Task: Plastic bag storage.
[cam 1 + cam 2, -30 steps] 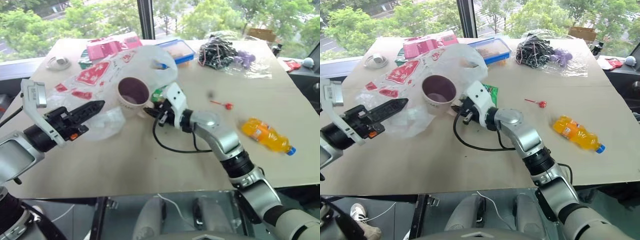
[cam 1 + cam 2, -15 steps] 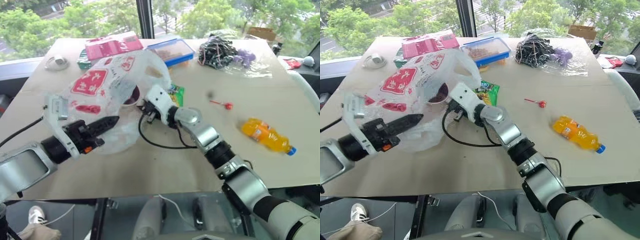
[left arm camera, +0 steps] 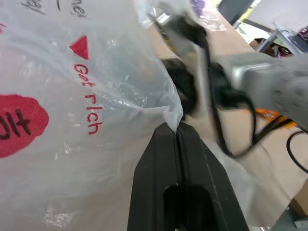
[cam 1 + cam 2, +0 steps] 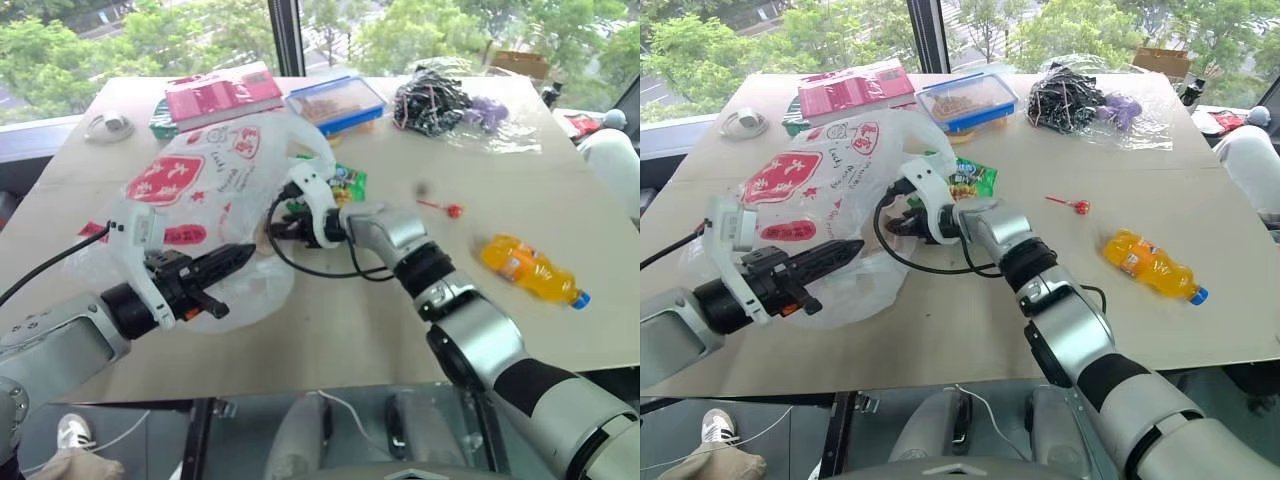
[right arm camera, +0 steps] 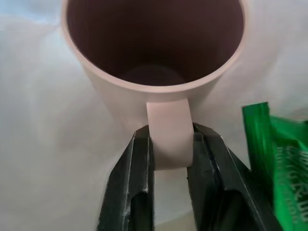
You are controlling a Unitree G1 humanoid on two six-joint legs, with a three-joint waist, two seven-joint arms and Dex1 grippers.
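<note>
Here, crinkly translucent plastic bag [image 4: 820,190], smooth round mug [image 5: 154,62]

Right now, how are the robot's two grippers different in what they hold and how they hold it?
The left gripper is shut tight on a pinched fold of the thin plastic bag; the right gripper is closed on the rigid handle of the pink mug. The left gripper points at the bag from outside, while the right gripper reaches in under the bag. Both have two black fingers.

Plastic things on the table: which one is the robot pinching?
The big white plastic bag with red printing; the left fingers are shut on its edge. The clear crinkly sheet lies untouched at the far end.
</note>
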